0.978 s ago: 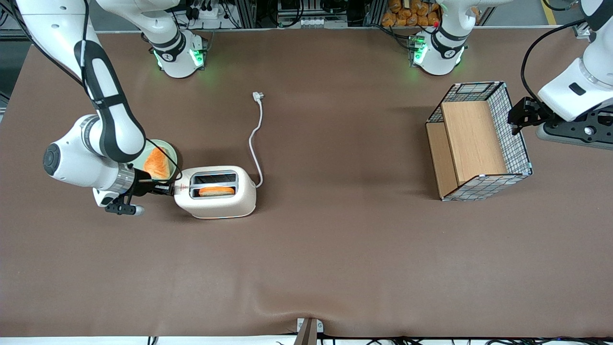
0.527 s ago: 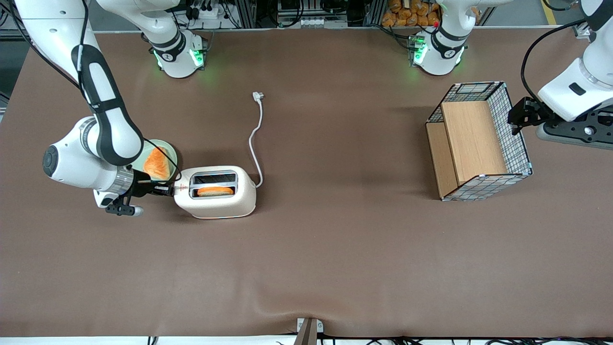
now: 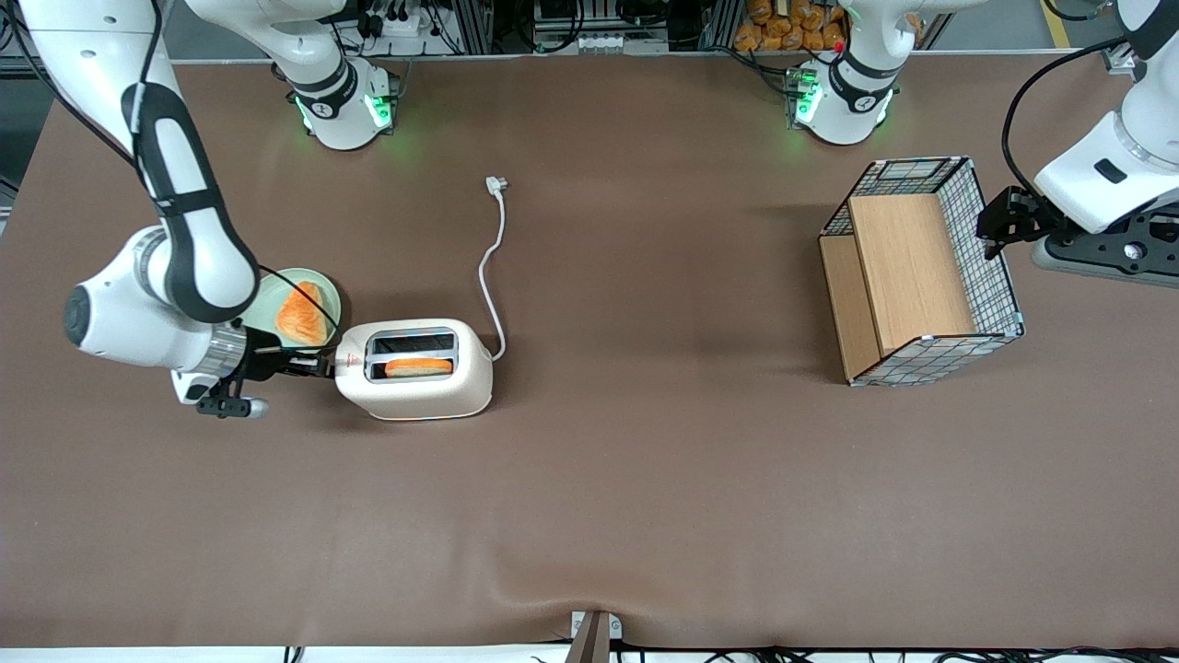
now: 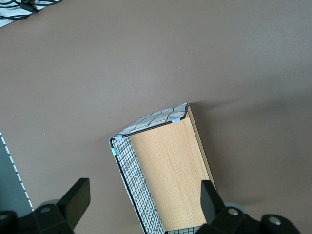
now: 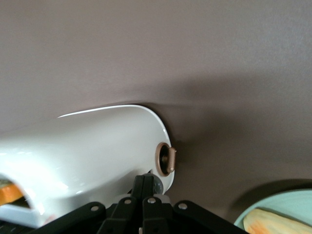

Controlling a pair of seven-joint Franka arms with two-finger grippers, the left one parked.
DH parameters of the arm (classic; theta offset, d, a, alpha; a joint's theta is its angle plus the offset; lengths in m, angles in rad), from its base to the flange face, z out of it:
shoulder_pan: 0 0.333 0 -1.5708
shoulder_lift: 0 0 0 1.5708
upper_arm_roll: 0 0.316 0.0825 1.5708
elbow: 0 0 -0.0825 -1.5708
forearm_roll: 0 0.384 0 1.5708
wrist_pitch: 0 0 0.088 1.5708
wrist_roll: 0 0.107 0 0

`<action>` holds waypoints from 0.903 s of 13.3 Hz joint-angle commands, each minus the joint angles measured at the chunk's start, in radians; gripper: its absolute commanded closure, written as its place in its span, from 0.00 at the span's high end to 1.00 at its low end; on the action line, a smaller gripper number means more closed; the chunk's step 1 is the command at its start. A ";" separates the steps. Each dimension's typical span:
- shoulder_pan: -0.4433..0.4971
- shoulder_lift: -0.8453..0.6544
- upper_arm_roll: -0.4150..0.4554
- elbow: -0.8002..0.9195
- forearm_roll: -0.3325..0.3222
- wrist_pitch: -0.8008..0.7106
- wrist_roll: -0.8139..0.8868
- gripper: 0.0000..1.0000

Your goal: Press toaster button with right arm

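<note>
The cream-white toaster (image 3: 414, 370) stands on the brown table with a slice of toast (image 3: 417, 366) low in the slot nearer the front camera. My right arm (image 3: 175, 212) reaches down to the toaster's narrow end by the red logo. My gripper (image 3: 324, 366) is shut, fingers pressed together, with its tips against that end. In the right wrist view the gripper (image 5: 144, 179) rests its tips on the pale grey toaster button (image 5: 157, 184), on the toaster's (image 5: 97, 146) end just beside a brown round dial (image 5: 165, 159). In the front view the button is hidden by the gripper.
A pale green plate (image 3: 324, 287) with an orange bread slice (image 3: 297, 315) sits close beside my wrist, also showing in the right wrist view (image 5: 253, 214). The white cord (image 3: 491, 276) runs to its plug (image 3: 497, 186). A wire basket with wooden boards (image 3: 921, 272) stands toward the parked arm's end.
My arm's elbow and wrist have shifted a little away from the toaster, uncovering more of the plate. The gripper tips stay at the toaster's end. The toaster has not moved.
</note>
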 commanded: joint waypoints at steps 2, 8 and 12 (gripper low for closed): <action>-0.010 -0.042 -0.015 0.219 -0.231 -0.259 0.144 0.10; -0.001 -0.136 -0.012 0.540 -0.449 -0.592 0.202 1.00; 0.002 -0.289 -0.007 0.523 -0.539 -0.631 0.208 1.00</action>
